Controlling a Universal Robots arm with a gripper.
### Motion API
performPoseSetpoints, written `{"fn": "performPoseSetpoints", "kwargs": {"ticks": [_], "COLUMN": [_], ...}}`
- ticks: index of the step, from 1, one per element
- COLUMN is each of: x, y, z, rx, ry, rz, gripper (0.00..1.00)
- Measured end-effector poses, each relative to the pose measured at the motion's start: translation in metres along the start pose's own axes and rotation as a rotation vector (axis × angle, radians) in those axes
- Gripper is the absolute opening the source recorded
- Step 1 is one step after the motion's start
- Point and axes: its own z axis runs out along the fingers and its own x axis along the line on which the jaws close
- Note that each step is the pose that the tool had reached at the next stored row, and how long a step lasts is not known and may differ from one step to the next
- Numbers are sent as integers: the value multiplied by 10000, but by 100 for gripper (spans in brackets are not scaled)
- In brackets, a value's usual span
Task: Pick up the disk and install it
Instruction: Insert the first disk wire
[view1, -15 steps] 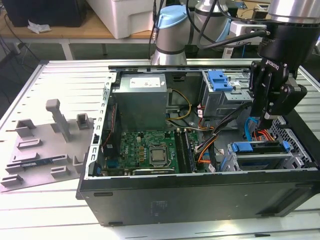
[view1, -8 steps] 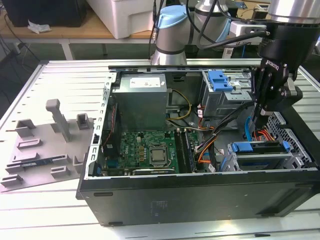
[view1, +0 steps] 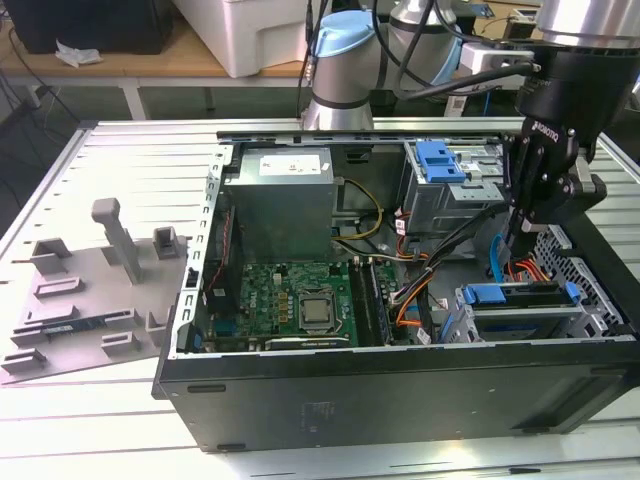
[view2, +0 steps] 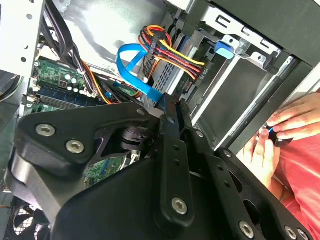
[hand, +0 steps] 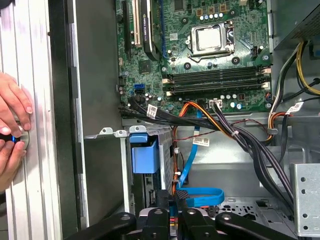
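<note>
Disk (view1: 515, 294): seated in drive cage at computer case (view1: 400, 395) front corner, blue rail showing, label hidden. Gripper (view1: 512, 240): hangs just above disk, fingers (view2: 172, 150) closed on something thin. Blue flat cable (hand: 200, 196): loops beside fingertips. Motherboard (hand: 210, 45): partly under cables. Person's hands (hand: 12, 130): 2, outside case, cut off at edge.

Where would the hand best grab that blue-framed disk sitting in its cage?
Probably by the disk's blue rail, coming from above through the case's open side. That upper edge stands clear, while the metal cage walls in the rest.
</note>
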Motion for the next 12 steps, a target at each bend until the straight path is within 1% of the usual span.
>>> {"fn": "performPoseSetpoints", "kwargs": {"ticks": [8,10,12], "x": [57,71,93], "y": [-10,-18,-29], "z": [13,17,22], "rx": [1,1,1], "ry": [-7,-26,-62], "rz": [-7,-12,-21], "gripper": [16,16,16]}}
